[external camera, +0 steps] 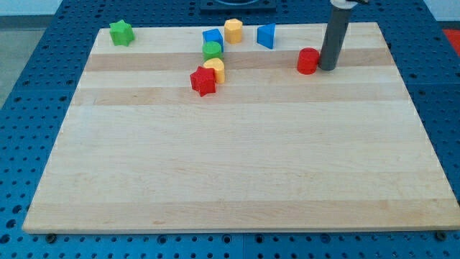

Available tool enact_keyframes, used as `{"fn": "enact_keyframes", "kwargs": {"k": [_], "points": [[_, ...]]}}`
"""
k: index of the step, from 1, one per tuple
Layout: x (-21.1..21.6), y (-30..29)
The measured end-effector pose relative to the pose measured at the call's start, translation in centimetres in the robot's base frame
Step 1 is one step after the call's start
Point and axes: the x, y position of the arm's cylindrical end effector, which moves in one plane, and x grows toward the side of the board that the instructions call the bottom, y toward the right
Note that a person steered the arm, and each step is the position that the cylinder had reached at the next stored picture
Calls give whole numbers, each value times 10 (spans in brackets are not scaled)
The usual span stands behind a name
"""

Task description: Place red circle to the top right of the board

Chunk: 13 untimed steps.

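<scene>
Wooden board (237, 173) carries a blue block (267, 35) at the red circle's (307, 61) ten o'clock. My tip (327, 68) touches it at three o'clock. Round, it shows no long axis.

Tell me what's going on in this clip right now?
A rod-ended arm works on a wooden board. My tip sits just to the view's right of the red circle block, apparently touching it, near the board's top right. The other coloured blocks cluster along the view's top, left of it.
</scene>
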Motion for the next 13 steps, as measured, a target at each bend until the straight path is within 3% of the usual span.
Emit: {"fn": "enact_keyframes", "kwargs": {"k": [2,3,5,8,11,13], "points": [[32,-57],[12,-59],[-53,19],[-40,24],[-93,40],[-36,45]]}}
